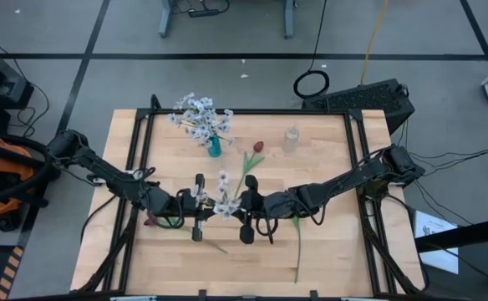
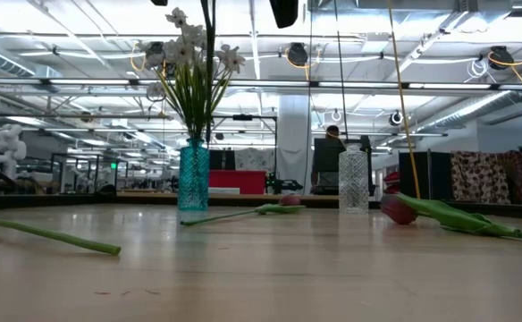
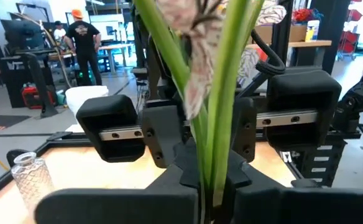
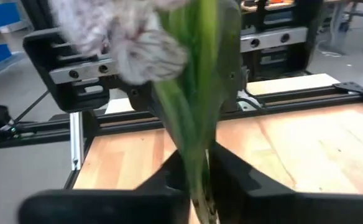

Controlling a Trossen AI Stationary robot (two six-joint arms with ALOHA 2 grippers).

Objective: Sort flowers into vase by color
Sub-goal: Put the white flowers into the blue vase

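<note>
**A:** As the arms met over the middle of the pale wooden surface (image 1: pixel 327 159), what did the room look like?

**B:** It was a big workshop with a grey floor crossed by dark lines, ceiling lights and ducts, and benches far behind. A person in a dark shirt and orange hat (image 3: pixel 85 34) stood with their back turned, well beyond the surface.

**A:** And the grippers?

**B:** The left gripper (image 1: pixel 199 209) was clenched on the green stem of a white spray (image 1: pixel 224 199). The right gripper (image 1: pixel 251 211) faced it, with the same stem running down between its fingers; I could not tell whether they pinched it or had let go.

**A:** What was hard to make out?

**B:** In both wrist views the blossoms were a pale blur right against the lens, and the stem covered the gap between the fingers. The low view caught only dark bits of the arms at its upper edge.

**A:** Count things for me.

**B:** Two vases: a teal vase (image 1: pixel 215 148) with white sprays (image 1: pixel 198 115) standing in it, though how many I could not separate, and a clear glass vase (image 1: pixel 291 139) beside it, apart. One red tulip (image 1: pixel 257 147) lay between the vases. Another tulip's bud (image 2: pixel 398 210) showed only from table height; from above just its stem (image 1: pixel 297 247) was plain. A third bud was a dark spot by the left arm.
</note>
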